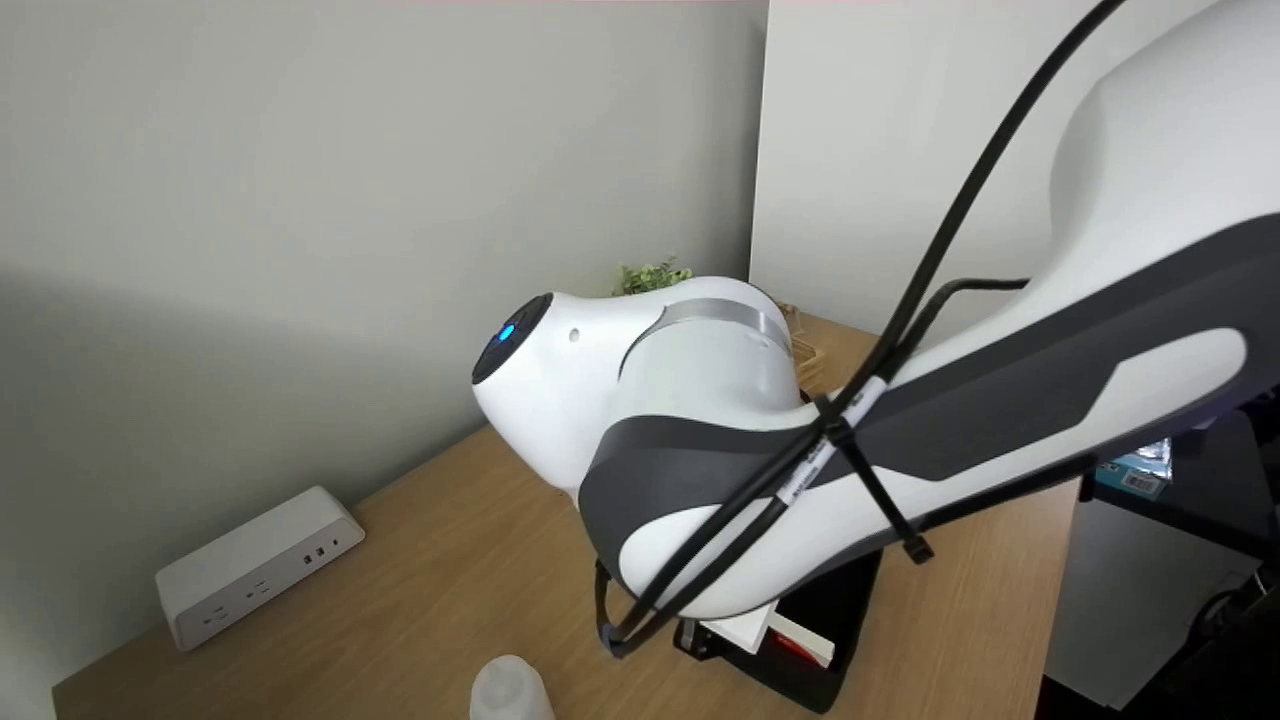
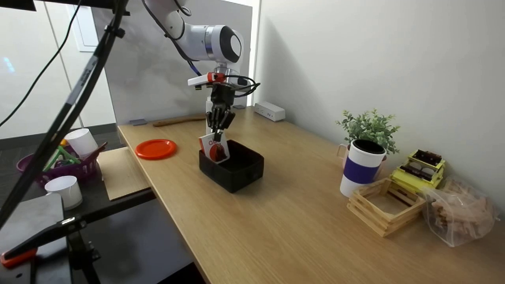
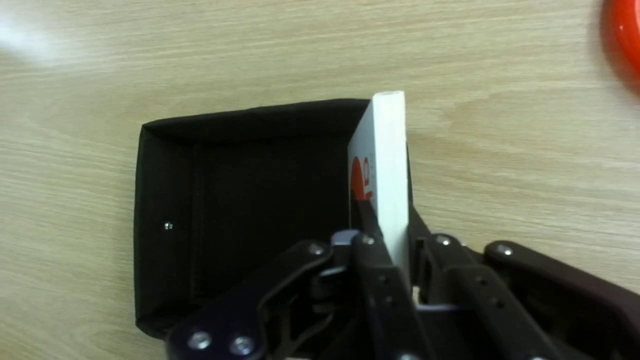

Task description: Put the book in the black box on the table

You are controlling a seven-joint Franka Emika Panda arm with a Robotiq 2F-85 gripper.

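Note:
The black box (image 2: 236,173) rests on the wood-grain table (image 2: 300,197); in the wrist view its inside (image 3: 260,195) is mostly bare. A thin white book with red-orange print (image 2: 209,144) stands on edge in the box, tilted a little, its top above the rim. From the wrist, the book's white edge (image 3: 391,150) runs along the box's right wall. My gripper (image 3: 392,220) is shut on this book, one finger against each face. Its fingertips (image 2: 218,136) sit at the book's upper part in an exterior view. The arm covers most of the gripper in an exterior view, where the book (image 1: 803,642) partly shows.
A red plate (image 2: 156,149) lies beside the box near the table's edge. A white bottle (image 2: 208,104) stands behind the gripper. A white socket device (image 1: 260,565) lies by the wall. Farther along are a white-and-blue cup (image 2: 361,169), a wooden crate (image 2: 384,209) and a plastic bag (image 2: 459,213).

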